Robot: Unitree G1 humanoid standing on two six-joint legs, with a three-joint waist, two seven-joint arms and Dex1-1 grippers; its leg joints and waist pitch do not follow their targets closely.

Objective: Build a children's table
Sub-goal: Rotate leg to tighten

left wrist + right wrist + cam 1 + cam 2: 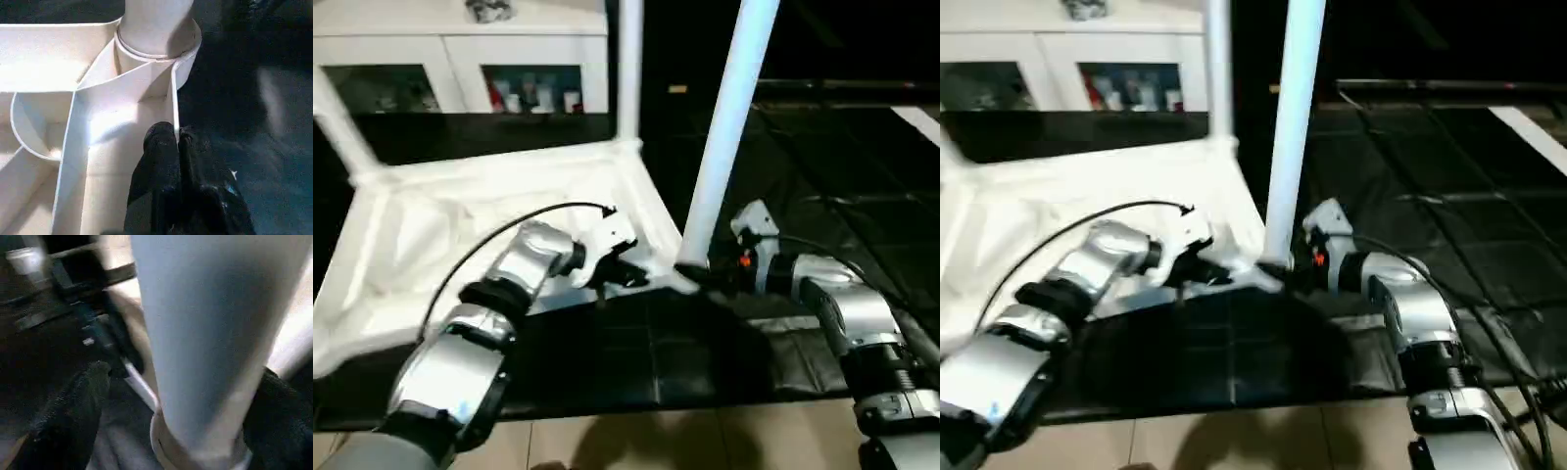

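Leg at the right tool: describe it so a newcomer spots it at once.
Find the white tabletop lying ribbed side up on the black-covered work table. At its near right corner a socket holds the leg, with the right tool at its base. Unlike the leg at the far corner, it tilts right.

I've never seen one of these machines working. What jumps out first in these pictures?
The tall white leg stands out, rising from the near corner socket of the upturned white tabletop on the black-covered work table. The right gripper straddles the leg's base with a black finger on each side, while the left gripper pinches the tabletop's rim beside that socket. Another leg already stands at the far corner.
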